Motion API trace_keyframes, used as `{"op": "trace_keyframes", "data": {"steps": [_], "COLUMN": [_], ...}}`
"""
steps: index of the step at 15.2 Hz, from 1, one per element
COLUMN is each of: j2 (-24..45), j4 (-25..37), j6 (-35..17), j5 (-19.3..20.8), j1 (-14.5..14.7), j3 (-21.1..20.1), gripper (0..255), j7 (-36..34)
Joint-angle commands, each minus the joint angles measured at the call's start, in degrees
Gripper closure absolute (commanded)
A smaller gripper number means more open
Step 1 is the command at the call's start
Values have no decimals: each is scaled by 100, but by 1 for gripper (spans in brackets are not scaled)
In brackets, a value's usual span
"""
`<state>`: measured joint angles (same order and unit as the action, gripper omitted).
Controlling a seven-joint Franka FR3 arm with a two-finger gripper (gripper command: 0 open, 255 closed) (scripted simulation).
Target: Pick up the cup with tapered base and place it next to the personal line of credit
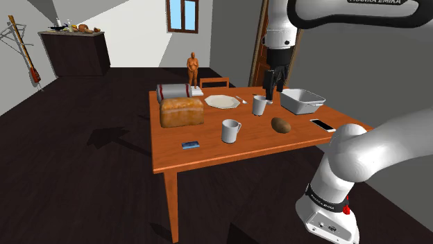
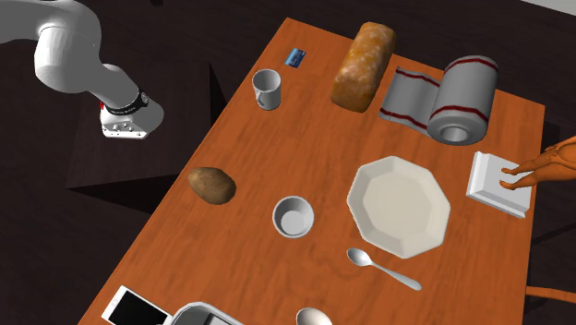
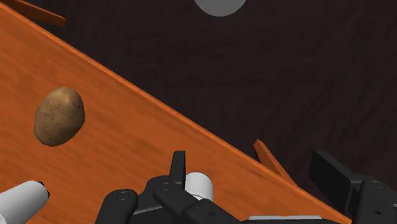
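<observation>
The cup with the tapered base (image 1: 259, 105) is a plain white cup without a handle, standing upright mid-table near the plate (image 2: 294, 216). The credit card (image 1: 190, 144) is a small blue card lying flat near the table edge at the shoulder view's left (image 2: 296, 57). My black gripper (image 1: 271, 93) hangs well away from the cup, pointing down, touching nothing. In the wrist view its fingers (image 3: 179, 164) stand wide apart with nothing gripped between them, so the gripper (image 3: 249, 159) is open and empty.
A handled white mug (image 1: 230, 130) stands between cup and card. A potato (image 1: 280, 125), a phone (image 1: 322, 125) and a white tray (image 1: 302, 100) lie near the cup. A bread loaf (image 1: 182, 111), rolled towel (image 1: 173, 91), plate (image 1: 222, 102) and spoon (image 2: 383, 268) sit further along.
</observation>
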<state>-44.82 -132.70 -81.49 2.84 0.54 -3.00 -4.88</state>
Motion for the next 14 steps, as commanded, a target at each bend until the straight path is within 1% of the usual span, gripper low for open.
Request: {"op": "trace_keyframes", "data": {"steps": [1,8,14], "j2": [0,579,1335], "j4": [0,-180,-57], "j6": [0,-891,-1664], "j5": [0,547,870], "j1": [0,-283,-497], "j3": [0,731,1340], "gripper": [0,0,0], "j7": [0,700,1269]}}
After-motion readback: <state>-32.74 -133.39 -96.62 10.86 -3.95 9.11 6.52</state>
